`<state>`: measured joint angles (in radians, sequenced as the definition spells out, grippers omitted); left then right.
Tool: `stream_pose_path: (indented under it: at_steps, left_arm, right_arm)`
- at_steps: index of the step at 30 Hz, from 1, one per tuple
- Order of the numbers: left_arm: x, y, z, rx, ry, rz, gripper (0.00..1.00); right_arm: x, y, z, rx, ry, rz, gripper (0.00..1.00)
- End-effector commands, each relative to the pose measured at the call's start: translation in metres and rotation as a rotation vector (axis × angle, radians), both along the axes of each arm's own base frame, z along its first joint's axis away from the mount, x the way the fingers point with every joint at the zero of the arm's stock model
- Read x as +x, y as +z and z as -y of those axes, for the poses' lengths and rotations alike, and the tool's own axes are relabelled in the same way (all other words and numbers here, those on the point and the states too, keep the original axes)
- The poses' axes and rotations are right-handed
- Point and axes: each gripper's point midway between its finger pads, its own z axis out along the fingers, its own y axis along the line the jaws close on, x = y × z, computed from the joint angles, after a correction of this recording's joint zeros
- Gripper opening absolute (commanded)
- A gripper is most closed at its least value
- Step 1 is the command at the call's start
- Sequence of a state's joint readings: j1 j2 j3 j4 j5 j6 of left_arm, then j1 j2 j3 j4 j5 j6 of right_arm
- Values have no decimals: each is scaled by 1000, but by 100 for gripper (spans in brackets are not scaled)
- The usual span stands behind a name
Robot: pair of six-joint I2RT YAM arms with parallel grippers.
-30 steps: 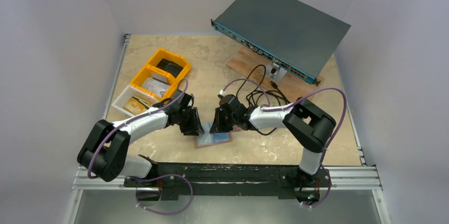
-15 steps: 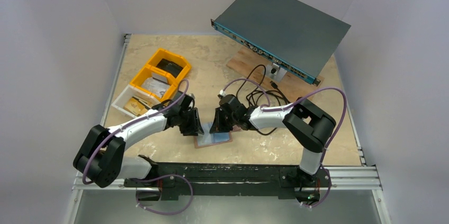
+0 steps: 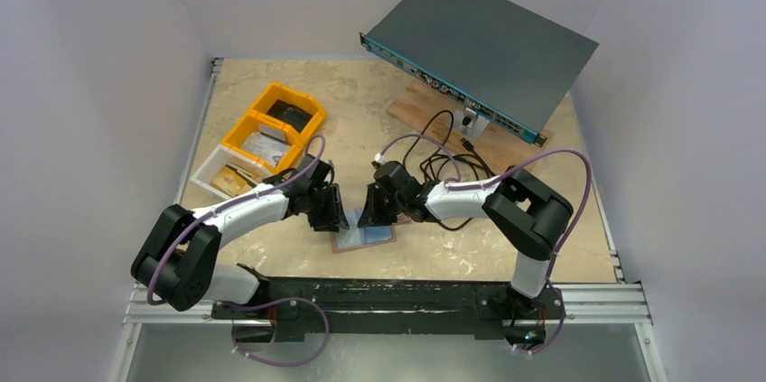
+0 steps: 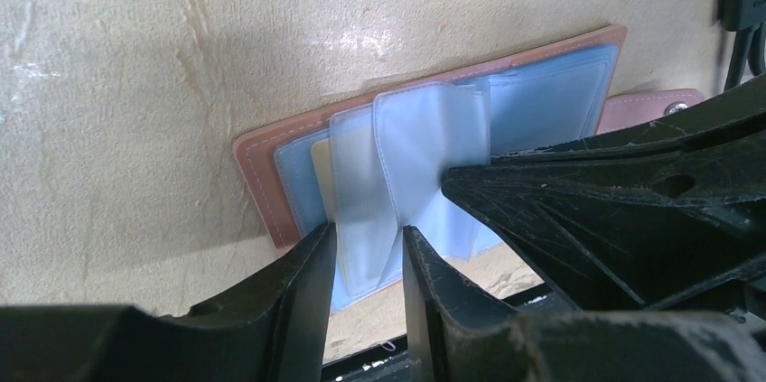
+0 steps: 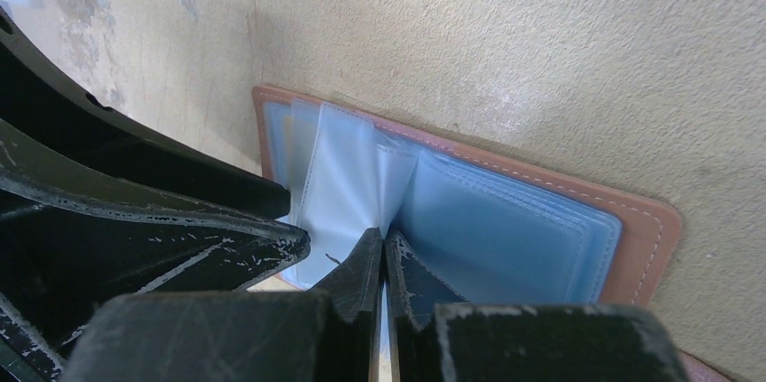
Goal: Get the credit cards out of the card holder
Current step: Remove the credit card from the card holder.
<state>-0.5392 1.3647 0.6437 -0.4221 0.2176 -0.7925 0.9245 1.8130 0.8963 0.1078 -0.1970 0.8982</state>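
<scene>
The card holder (image 3: 363, 237) lies open on the table, tan leather (image 4: 257, 174) outside, pale blue-grey sleeves (image 4: 425, 138) inside. Several sleeves stand up from the middle fold. My left gripper (image 4: 368, 242) is open, its fingers on either side of the raised sleeves. It shows at the holder's left end in the top view (image 3: 336, 217). My right gripper (image 5: 383, 242) is shut on one thin sleeve leaf at the fold; it shows in the top view (image 3: 368, 212) too. A cream edge (image 4: 318, 165) shows inside a left sleeve. No credit card is plainly out.
Yellow bins (image 3: 275, 120) and a white bin (image 3: 221, 174) stand at the left. A grey rack unit (image 3: 479, 43) rests on a wooden board (image 3: 425, 102) at the back right. Black cables (image 3: 443, 161) lie behind the right gripper. The holder's snap tab (image 4: 650, 107) sticks out.
The left arm's elbow swung out a little and came back. Both grippers stay at the card holder, and the holder has not moved.
</scene>
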Motion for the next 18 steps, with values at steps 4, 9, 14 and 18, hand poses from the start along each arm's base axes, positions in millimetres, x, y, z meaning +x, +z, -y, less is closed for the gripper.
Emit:
stream_pose_path:
  at_steps: [4, 9, 14, 18]
  left_arm:
    - [11, 2, 13, -35, -35, 45, 29]
    - [10, 0, 17, -26, -58, 32, 27]
    - [10, 2, 24, -33, -79, 37, 22]
    - [11, 11, 29, -49, -95, 59, 18]
  right_arm:
    - [-19, -40, 20, -121, 11, -71, 0]
    - [-19, -41, 19, -118, 13, -76, 0]
    - [-20, -42, 19, -120, 15, -77, 0]
    - [-20, -43, 19, -121, 15, -78, 0]
